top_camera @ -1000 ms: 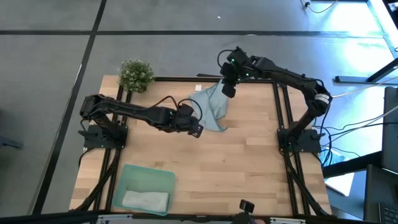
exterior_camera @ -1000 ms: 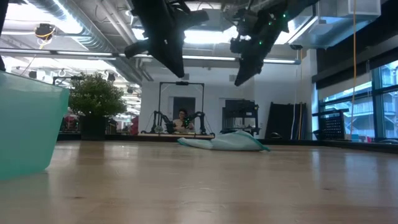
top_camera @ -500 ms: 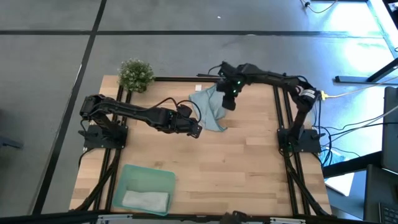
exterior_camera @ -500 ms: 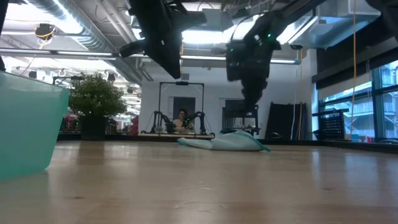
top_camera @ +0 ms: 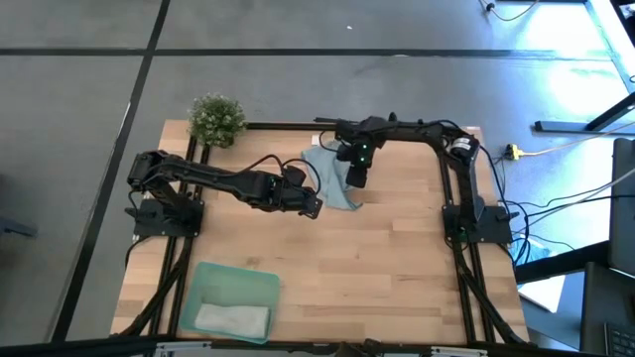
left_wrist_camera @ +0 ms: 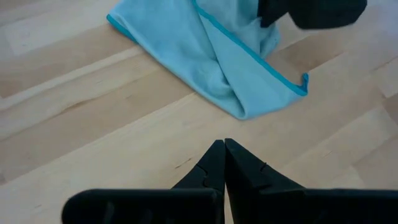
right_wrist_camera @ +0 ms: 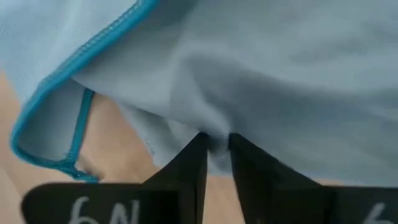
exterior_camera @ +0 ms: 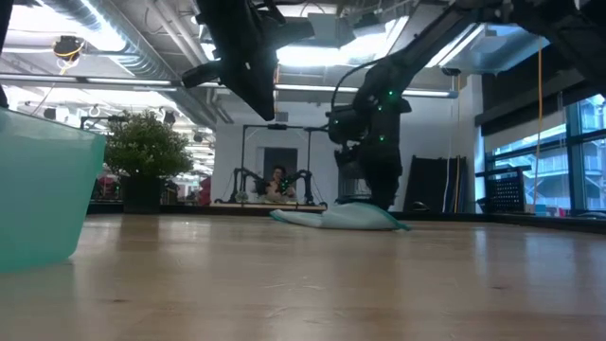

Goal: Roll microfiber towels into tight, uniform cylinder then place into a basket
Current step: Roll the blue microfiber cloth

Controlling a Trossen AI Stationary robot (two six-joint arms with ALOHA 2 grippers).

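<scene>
Right gripper (top_camera: 356, 178) is down on the light blue towel (top_camera: 331, 173), fingers (right_wrist_camera: 186, 165) nearly together and pinching a small fold of the cloth between them. Low view has this gripper (exterior_camera: 379, 194) reaching the top of the crumpled towel (exterior_camera: 346, 217) where it lies on the table (exterior_camera: 312, 284). Towel sits bunched at the far middle of the tabletop, darker blue hem showing along its folded edges (left_wrist_camera: 249, 53).

Left gripper (top_camera: 314, 208) hangs just beside the towel's near edge, not touching; fingers (left_wrist_camera: 214, 165) pressed together, nothing held, bare wood below.

Basket (top_camera: 234, 298) sits at the near left corner of the table, well apart from both grippers, with the pale grey towel (top_camera: 232, 319) lying in it. Potted plant (top_camera: 216, 119) stands at the far left corner.
</scene>
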